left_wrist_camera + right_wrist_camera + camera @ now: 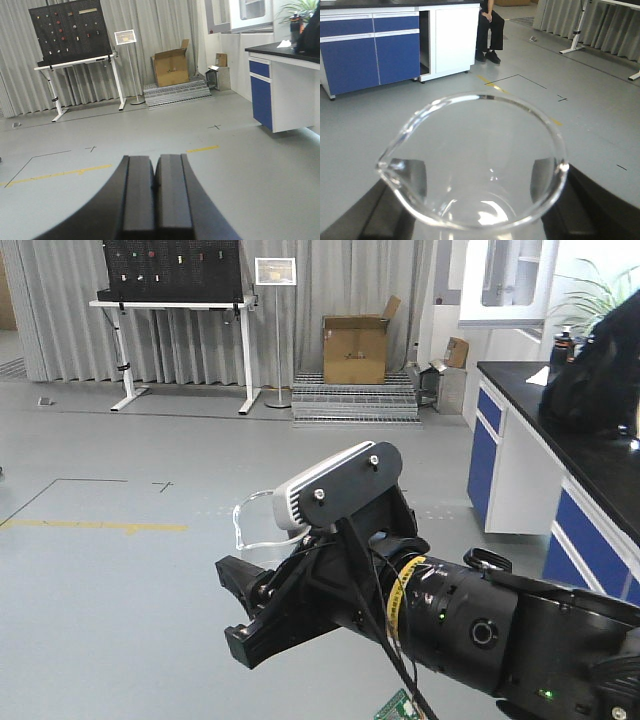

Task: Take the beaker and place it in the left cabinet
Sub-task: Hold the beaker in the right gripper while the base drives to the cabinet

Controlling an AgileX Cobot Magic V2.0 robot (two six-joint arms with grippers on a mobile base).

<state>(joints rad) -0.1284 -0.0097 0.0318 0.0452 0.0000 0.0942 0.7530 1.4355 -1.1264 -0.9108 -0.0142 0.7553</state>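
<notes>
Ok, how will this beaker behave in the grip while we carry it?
The beaker is thin clear glass, so probably fragile; squeeze gently. Its smooth wall could slip between the fingers. It looks empty, so likely light.

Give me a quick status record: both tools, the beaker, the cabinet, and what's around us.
right tool: shut on the beaker, a finger at each side of the glass
beaker: held above the floor; no liquid visible
left tool: shut, holding nothing
cabinet: in every view
surroundings: blue-fronted bench, person beside it, box by the curtain
stage: beaker picked, not yet placed
</notes>
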